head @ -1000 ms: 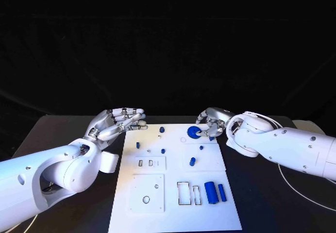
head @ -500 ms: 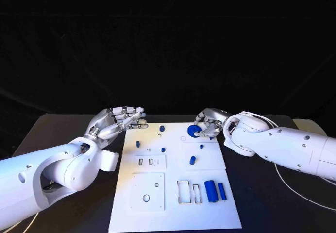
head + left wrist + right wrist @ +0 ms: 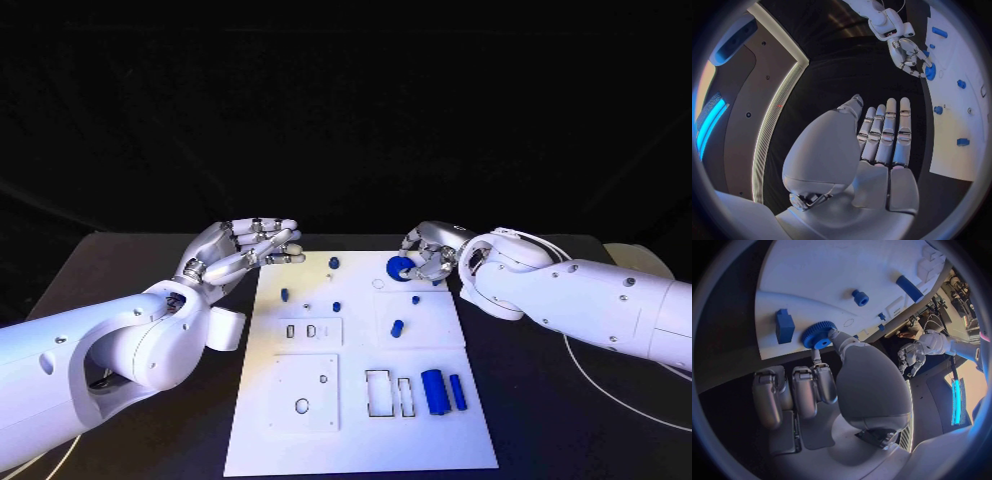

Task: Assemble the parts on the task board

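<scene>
Head view, right hand: the right hand (image 3: 433,255) hung over the far right part of the task board (image 3: 361,420), fingers closed round a blue gear (image 3: 400,267).
Head view, left hand: the left hand (image 3: 245,250) hovered just off the board's far left corner, fingers loosely apart and holding nothing.
Head view, board: small blue pegs (image 3: 335,263) stood across the far half; a blue cylinder (image 3: 434,388) and a blue bar (image 3: 457,393) lay near the right edge, beside two empty rectangular slots (image 3: 378,396).
Left wrist view: the left hand (image 3: 882,132) showed straight, empty fingers; across from it the right hand (image 3: 909,55) held the gear (image 3: 930,71) against the board (image 3: 951,125).
Right wrist view: the thumb (image 3: 839,340) and a fingertip pinched the toothed gear (image 3: 817,335), low over the board (image 3: 836,270), with a blue block (image 3: 784,325) just beside it and a round peg (image 3: 859,297) farther off.
Doing it well: I judged the gear needed keeping level and lowering squarely onto its seat, which I could not make out.
In the way: the block close by and the nearby pegs left little room for the fingers.
</scene>
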Robot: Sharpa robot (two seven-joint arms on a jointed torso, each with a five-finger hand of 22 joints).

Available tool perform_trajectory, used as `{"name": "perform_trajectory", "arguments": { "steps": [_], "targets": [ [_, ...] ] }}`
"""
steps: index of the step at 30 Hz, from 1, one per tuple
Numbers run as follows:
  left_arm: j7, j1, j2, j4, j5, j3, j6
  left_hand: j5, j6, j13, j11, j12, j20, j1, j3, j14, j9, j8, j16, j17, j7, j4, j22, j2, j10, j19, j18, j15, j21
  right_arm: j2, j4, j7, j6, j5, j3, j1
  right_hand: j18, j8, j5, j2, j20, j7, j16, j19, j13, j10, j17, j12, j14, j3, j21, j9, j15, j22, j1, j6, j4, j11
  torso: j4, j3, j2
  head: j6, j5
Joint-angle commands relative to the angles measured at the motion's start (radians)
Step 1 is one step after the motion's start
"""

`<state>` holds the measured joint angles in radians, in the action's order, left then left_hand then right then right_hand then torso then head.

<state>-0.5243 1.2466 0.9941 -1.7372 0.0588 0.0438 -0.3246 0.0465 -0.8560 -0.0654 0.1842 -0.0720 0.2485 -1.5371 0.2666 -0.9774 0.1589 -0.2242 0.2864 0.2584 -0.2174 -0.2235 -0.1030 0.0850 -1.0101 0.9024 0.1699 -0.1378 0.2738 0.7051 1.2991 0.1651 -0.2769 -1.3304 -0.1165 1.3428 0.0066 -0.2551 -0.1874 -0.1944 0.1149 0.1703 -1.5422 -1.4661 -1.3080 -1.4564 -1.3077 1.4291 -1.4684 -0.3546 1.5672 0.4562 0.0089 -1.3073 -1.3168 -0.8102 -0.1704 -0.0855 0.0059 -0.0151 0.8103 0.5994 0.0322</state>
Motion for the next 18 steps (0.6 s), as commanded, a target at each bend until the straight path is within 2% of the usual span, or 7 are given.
{"name": "perform_trajectory", "arguments": {
  "steps": [1, 5, 14, 18],
  "targets": [
    [-0.005, 0.001, -0.002, -0.001, -0.003, -0.001, 0.018, 0.003, 0.002, -0.001, 0.005, 0.004, 0.001, 0.007, 0.006, 0.006, -0.002, 0.007, -0.007, 0.002, -0.026, 0.002, 0.002, 0.003, 0.001, 0.006, 0.013, -0.003, -0.004, -0.001, -0.001, 0.001, 0.021, -0.043, -0.002, -0.003, -0.007, -0.009, -0.007, 0.008, 0.005, -0.001, -0.006, -0.105, -0.151, -0.012, -0.205, 0.009, -0.090, -0.015, 0.004, 0.003, 0.003, -0.263, -0.008, -0.018, 0.003, 0.002, -0.0011, 0.0001, 0.000, 0.001, -0.001],
    [-0.004, 0.001, -0.002, -0.001, -0.003, -0.001, 0.018, 0.003, 0.002, -0.001, 0.005, 0.004, 0.001, 0.007, 0.006, 0.006, -0.002, 0.007, -0.007, 0.002, -0.026, 0.002, 0.002, 0.003, 0.001, 0.006, 0.013, -0.003, -0.004, -0.002, 0.001, 0.001, 0.011, -0.077, -0.002, -0.005, -0.007, -0.018, -0.010, 0.020, 0.001, -0.007, -0.007, -0.105, -0.162, -0.020, -0.207, 0.021, -0.090, -0.052, 0.004, 0.004, -0.002, -0.263, -0.038, -0.046, 0.024, 0.007, -0.0003, 0.0003, 0.000, 0.001, 0.000],
    [-0.003, 0.001, -0.002, 0.000, -0.003, -0.001, 0.020, 0.003, 0.002, -0.001, 0.005, 0.004, 0.001, 0.008, 0.007, 0.006, -0.002, 0.007, -0.007, 0.002, -0.026, 0.001, 0.002, 0.003, 0.001, 0.006, 0.013, -0.003, -0.004, -0.005, 0.007, 0.008, -0.013, -0.170, -0.002, -0.010, -0.007, -0.016, 0.002, 0.011, -0.002, -0.008, -0.009, -0.105, -0.168, -0.025, -0.212, 0.028, -0.091, -0.073, 0.004, 0.001, -0.005, -0.263, -0.044, -0.056, 0.037, 0.008, -0.0002, 0.0003, 0.000, 0.003, 0.000],
    [-0.002, 0.001, -0.002, 0.000, -0.003, -0.001, 0.021, 0.003, 0.002, -0.001, 0.005, 0.004, 0.001, 0.008, 0.007, 0.006, -0.002, 0.007, -0.007, 0.002, -0.026, 0.001, 0.002, 0.003, 0.001, 0.006, 0.013, -0.003, -0.004, -0.005, 0.014, 0.010, -0.040, -0.204, -0.002, -0.013, -0.007, -0.015, 0.006, 0.007, -0.002, -0.008, -0.010, -0.105, -0.167, -0.024, -0.214, 0.028, -0.091, -0.075, 0.004, 0.000, -0.004, -0.263, -0.039, -0.057, 0.037, 0.008, -0.0005, 0.0002, 0.000, 0.003, 0.000]
  ]
}}
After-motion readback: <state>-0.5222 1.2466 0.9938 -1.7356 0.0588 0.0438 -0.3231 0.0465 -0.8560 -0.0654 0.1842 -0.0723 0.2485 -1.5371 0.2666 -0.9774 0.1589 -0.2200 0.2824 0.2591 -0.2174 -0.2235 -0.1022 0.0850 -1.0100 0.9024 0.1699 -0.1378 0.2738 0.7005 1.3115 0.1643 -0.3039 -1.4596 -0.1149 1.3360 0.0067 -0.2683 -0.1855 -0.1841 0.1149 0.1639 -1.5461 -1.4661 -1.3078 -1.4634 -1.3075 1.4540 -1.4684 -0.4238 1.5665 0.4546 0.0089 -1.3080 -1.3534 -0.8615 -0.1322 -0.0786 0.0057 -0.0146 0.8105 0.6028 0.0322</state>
